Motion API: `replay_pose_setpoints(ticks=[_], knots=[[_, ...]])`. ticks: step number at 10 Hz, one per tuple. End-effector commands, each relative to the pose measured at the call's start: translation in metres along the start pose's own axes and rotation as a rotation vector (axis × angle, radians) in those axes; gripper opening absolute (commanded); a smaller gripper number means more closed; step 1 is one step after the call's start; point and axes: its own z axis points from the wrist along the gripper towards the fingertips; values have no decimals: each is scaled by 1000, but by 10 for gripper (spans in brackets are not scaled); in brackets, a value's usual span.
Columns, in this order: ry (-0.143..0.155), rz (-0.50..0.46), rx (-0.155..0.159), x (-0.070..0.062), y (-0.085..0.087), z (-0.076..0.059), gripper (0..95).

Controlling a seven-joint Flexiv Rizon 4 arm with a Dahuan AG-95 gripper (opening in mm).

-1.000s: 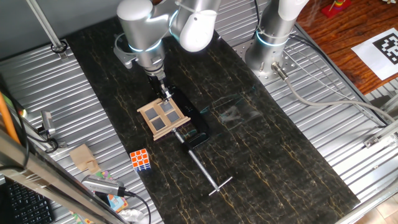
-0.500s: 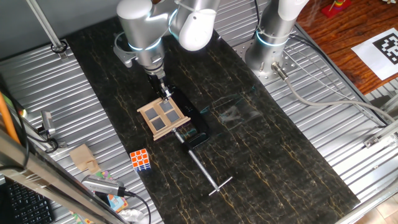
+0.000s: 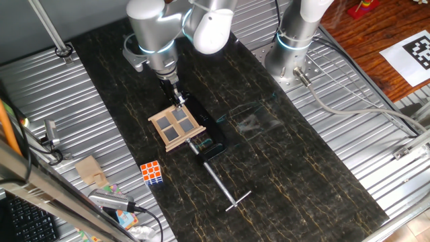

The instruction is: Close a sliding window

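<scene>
The sliding window is a small light tan wooden frame with a cross and four grey panes. It sits in a black clamp in the middle of the dark marbled table. My gripper hangs from the silver arm and is down at the window's far upper edge, touching or nearly touching the frame. Its fingers are small and close together; they are shut.
The black clamp's long metal rod extends toward the near right. A Rubik's cube lies near left. A second arm's base stands at the back right. Ribbed metal surfaces flank the table.
</scene>
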Motion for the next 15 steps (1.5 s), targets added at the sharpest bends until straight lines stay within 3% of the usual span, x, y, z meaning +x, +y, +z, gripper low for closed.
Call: replay_pose_setpoints(ticks=[1, 4, 7, 8, 9, 15], knots=[[-2, 2, 3, 0, 0, 0, 0], [-1, 8, 7, 0, 2, -5, 0], [2, 16, 37, -5, 14, -15, 0], [5, 26, 76, -8, 23, -22, 0], [4, 42, 94, -10, 32, -29, 0], [7, 47, 118, -10, 88, -64, 0]])
